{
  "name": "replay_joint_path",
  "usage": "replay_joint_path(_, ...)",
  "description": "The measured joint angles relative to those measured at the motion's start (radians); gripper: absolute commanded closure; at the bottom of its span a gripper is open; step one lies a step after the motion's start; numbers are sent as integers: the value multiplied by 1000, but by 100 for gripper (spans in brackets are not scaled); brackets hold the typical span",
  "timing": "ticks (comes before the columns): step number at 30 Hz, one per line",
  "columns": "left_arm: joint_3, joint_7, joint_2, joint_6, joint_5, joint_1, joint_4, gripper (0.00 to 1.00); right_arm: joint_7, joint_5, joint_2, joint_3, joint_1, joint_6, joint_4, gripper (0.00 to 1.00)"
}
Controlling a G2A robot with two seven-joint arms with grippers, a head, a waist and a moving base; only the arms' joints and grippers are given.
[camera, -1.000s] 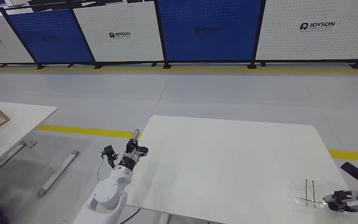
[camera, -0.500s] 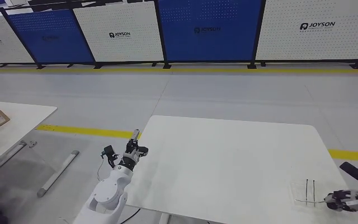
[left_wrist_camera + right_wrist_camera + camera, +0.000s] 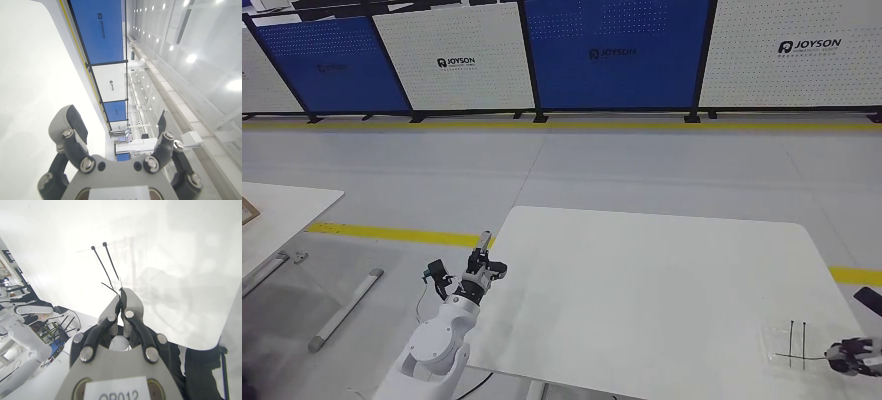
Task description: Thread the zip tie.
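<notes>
Right pincer is pinching one of three zip ties on the tabletop; left pincer is gaping.

Blue and white pegboard panels line the frame's top above a grey, yellow-striped floor; a white table sits lower centre, perhaps another table at far left.

A white table with rounded corners carries a clear plastic sheet near its right front corner, with two black zip ties side by side on it.
</notes>
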Motion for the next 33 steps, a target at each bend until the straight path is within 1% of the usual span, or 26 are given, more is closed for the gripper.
replay_joint_path(5,0,0,0,0,0,0,0,0,-23,22,9,57,-33,-10,-19,100)
replay_joint_path(8,0,0,0,0,0,0,0,0,-56,68,13,112,-76,-24,-32,100)
replay_joint_path(11,0,0,0,0,0,0,0,0,-80,158,16,182,-132,-77,-36,100)
replay_joint_path(13,0,0,0,0,0,0,0,0,-82,230,17,236,-173,-129,-35,100)
replay_joint_path(15,0,0,0,0,0,0,0,0,-50,289,19,281,-214,-180,-41,100)
replay_joint_path(16,0,0,0,0,0,0,0,0,-30,308,20,292,-227,-191,-44,100)
replay_joint_path(18,0,0,0,0,0,0,0,0,-11,319,20,298,-235,-196,-47,100)
replay_joint_path(28,0,0,0,0,0,0,0,0,-18,317,20,296,-233,-194,-47,100)
replay_joint_path(29,0,0,0,0,0,0,0,0,-19,325,18,294,-234,-202,-55,100)
replay_joint_path(31,0,0,0,0,0,0,0,0,-24,383,13,294,-239,-236,-86,100)
replay_joint_path(33,0,0,0,0,0,0,0,0,-57,422,11,308,-241,-250,-131,100)
